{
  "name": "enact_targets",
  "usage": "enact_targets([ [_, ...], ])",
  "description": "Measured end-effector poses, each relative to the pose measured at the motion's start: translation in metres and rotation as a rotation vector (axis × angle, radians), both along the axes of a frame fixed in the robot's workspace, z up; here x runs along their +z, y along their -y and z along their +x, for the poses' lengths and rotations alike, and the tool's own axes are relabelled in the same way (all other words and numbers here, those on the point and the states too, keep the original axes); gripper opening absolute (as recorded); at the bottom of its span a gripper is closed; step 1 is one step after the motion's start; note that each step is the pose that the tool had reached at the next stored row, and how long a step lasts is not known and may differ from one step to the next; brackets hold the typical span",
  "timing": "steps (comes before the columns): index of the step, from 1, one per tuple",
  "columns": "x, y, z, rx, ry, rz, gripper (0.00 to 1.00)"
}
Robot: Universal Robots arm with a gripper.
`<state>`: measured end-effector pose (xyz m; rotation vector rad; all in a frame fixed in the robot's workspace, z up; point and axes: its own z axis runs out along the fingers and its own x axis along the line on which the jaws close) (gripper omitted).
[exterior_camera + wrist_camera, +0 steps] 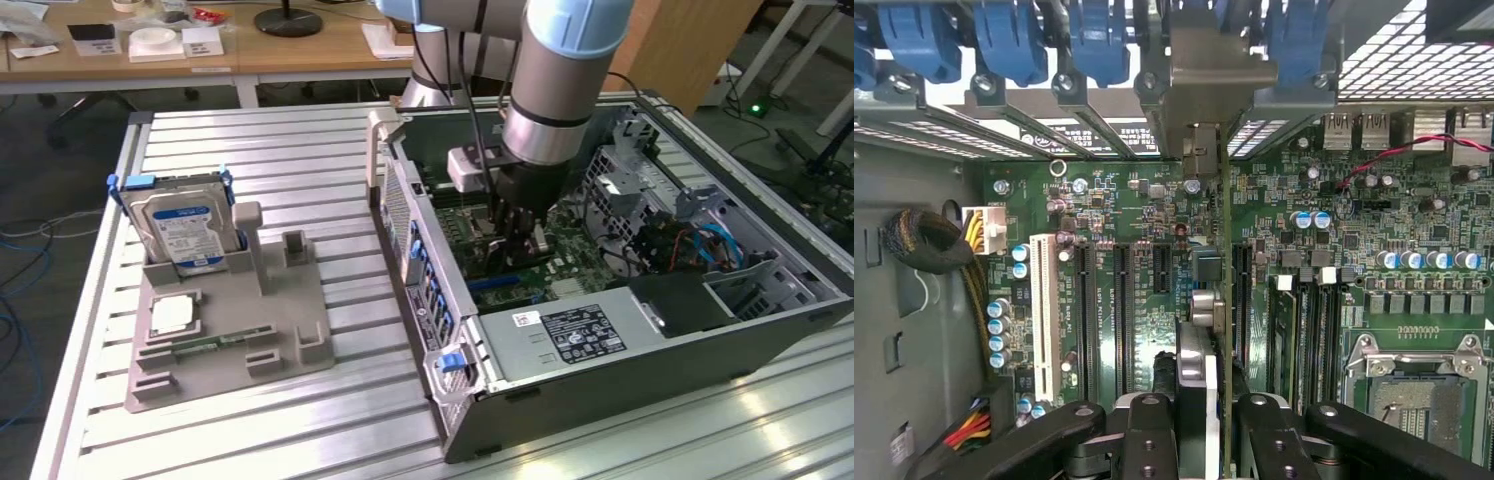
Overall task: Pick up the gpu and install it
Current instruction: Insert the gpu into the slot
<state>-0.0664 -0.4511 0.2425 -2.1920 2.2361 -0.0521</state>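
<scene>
The gpu (1225,300) appears edge-on in the wrist view as a thin green board with a silver and black block on one face. Its metal end bracket (1206,85) reaches up to the case's rear slot openings. My gripper (1206,425) is shut on the card, one black finger (1152,440) on each side. The card stands upright over the motherboard (1124,210), next to the long black expansion slots (1122,310). I cannot tell whether its edge sits in a slot. In the exterior view my gripper (518,238) is down inside the open computer case (627,300).
Blue slot latches (1004,40) line the case's rear wall. A cable bundle (924,245) and a bare processor socket (1414,395) flank the slots. Outside the case, a grey fixture (234,335) holds a hard drive (187,228) and a memory stick (203,345).
</scene>
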Motion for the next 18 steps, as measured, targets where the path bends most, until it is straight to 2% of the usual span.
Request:
enact_targets([
  [8,-0.0056,0.0001,-0.0003,0.000,-0.0003,0.0003,0.28],
  [13,-0.0072,0.0001,-0.0003,0.000,-0.0034,0.0007,0.28],
  [18,-0.0096,0.0001,-0.0003,0.000,-0.0035,0.0011,0.28],
])
